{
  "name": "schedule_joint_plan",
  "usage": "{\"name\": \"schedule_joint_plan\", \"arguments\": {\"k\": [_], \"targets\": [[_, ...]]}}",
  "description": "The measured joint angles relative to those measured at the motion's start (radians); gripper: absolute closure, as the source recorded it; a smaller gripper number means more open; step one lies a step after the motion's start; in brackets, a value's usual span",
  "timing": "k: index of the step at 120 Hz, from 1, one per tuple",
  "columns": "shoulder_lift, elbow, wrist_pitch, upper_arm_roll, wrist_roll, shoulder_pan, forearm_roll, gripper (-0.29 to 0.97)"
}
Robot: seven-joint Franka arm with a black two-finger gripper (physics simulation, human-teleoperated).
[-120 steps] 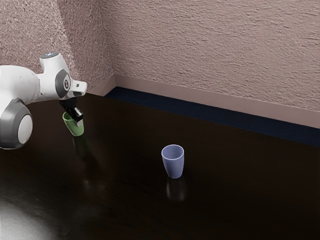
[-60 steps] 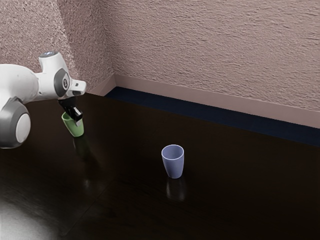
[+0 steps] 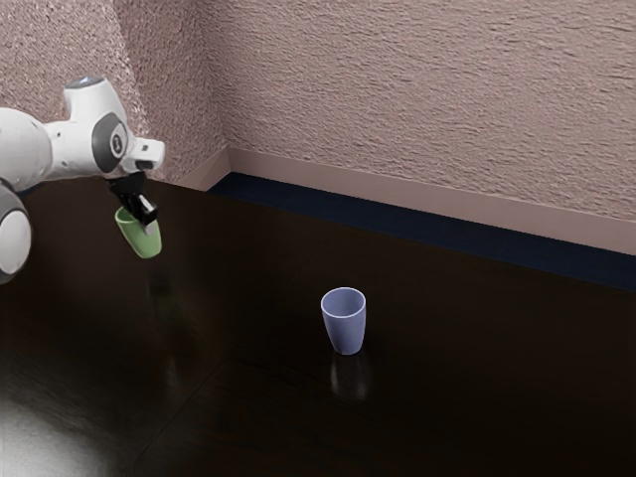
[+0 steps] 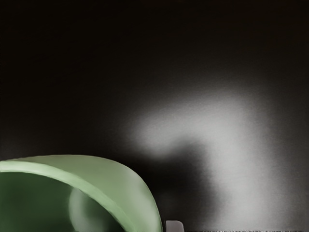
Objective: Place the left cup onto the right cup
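A green cup (image 3: 140,238) hangs a little above the dark table at the exterior view's left, tilted, with my black gripper (image 3: 140,210) shut on its rim. The same green cup (image 4: 82,193) looms large and blurred right under my hand in the wrist view. A lavender-blue cup (image 3: 344,320) stands upright on the table (image 3: 477,378) toward the middle, well to the exterior view's right of the gripper and lower in the picture.
A rough pink wall with a pale baseboard (image 3: 417,204) runs behind the table, meeting a second wall in the corner at the upper left. A bright light reflection (image 3: 40,437) lies on the table's near left.
My arm has risen, lifting the green cup off the table and slightly to the exterior view's left. The lavender-blue cup has stayed put.
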State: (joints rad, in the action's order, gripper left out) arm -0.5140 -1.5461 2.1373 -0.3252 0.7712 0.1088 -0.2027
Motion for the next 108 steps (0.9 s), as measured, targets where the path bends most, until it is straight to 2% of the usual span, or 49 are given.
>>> {"name": "schedule_joint_plan", "arguments": {"k": [66,108], "targets": [[0.112,-0.001,-0.095,0.231,-0.179,-0.003,0.226,0.78],[0.141,0.0,-0.134,0.364,-0.313,-0.005,0.282,0.78]]}}
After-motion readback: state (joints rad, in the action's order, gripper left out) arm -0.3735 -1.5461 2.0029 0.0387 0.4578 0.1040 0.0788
